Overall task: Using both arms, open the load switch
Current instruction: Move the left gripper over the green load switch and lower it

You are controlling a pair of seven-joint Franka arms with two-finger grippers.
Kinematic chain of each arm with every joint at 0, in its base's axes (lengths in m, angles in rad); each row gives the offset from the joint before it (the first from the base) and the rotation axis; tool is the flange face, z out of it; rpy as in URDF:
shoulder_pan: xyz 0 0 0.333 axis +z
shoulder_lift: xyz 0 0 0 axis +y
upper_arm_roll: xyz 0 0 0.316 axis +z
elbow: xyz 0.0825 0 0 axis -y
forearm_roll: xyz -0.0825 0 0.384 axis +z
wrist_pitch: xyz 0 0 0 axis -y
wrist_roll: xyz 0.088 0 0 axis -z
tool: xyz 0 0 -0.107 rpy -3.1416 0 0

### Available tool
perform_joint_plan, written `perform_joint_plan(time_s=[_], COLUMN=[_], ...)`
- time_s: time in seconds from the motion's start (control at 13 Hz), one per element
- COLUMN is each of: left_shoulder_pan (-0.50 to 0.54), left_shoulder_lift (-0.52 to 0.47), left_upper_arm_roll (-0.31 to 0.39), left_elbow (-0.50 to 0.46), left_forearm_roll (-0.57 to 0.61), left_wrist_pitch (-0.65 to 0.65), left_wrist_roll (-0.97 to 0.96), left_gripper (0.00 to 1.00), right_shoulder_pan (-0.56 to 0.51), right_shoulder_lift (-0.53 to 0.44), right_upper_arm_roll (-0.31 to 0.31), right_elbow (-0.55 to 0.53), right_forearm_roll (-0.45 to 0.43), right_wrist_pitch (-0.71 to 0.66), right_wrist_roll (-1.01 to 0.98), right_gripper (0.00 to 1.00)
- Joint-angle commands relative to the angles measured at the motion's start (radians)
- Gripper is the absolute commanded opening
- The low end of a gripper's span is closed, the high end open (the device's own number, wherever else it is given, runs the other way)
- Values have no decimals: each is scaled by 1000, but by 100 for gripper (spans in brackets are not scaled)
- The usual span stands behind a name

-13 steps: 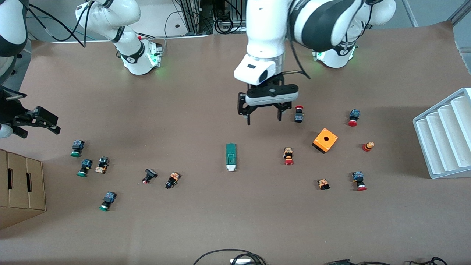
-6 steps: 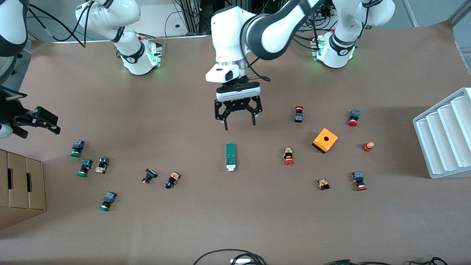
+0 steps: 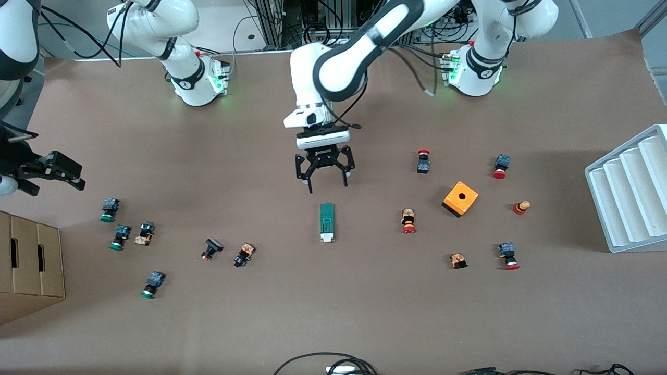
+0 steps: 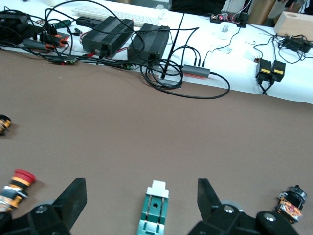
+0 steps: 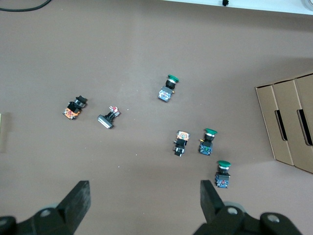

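Observation:
The load switch (image 3: 326, 222) is a slim green block with a white end, lying flat mid-table, white end toward the front camera. My left gripper (image 3: 328, 186) hangs open over the table just off the switch's green end, fingers slanting down toward the front camera. In the left wrist view the load switch (image 4: 154, 210) lies between the spread fingers of the left gripper (image 4: 141, 191), untouched. My right gripper (image 3: 78, 176) waits open in the air at the right arm's end of the table. In the right wrist view nothing lies between the wide fingers of the right gripper (image 5: 144, 188).
Small red-capped push-buttons (image 3: 408, 221) and an orange cube box (image 3: 460, 198) lie toward the left arm's end. Green-capped push-buttons (image 3: 119, 237) lie under the right gripper. A cardboard box (image 3: 28, 265) and a white stepped rack (image 3: 628, 192) stand at the table's two ends.
The left arm has swung toward the right arm's end and come down, ending over the load switch's green end. Its fingers stayed open. The right arm has not moved.

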Motion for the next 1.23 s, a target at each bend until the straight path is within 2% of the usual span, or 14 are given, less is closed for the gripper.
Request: perform_joint_plan(time_s=[0.0,0.31,0.54,0.77,1.16], left_shoulder_pan=[-21,-32,-43,-43,-58], left_shoulder_lift=[67,168,229,297,397], left_upper_arm_roll=[6,6,6,6,6], left_elbow=[12,15,27,29,85], left_forearm_roll=[137,331,400,533,584], left_wrist_pitch=[-2,-11,-77,-132,-201], left_wrist_roll=[-158,-222,-267,-427,-476], left_gripper=[100,100,100,100,100], right_shoulder_pan=[4,-5,-7,-4,13], right_shoulder_lift=[3,9,15,17,55], right_upper_arm_roll=[-4,-9,-13,-12,-3], right_elbow=[13,12,12,10,9], right_forearm_roll=[-34,-32,-34,-31,-32], right_wrist_pitch=[9,3,6,-5,-37], right_wrist_roll=[-6,-11,-9,6,-9], right_gripper=[100,100,100,100,100])
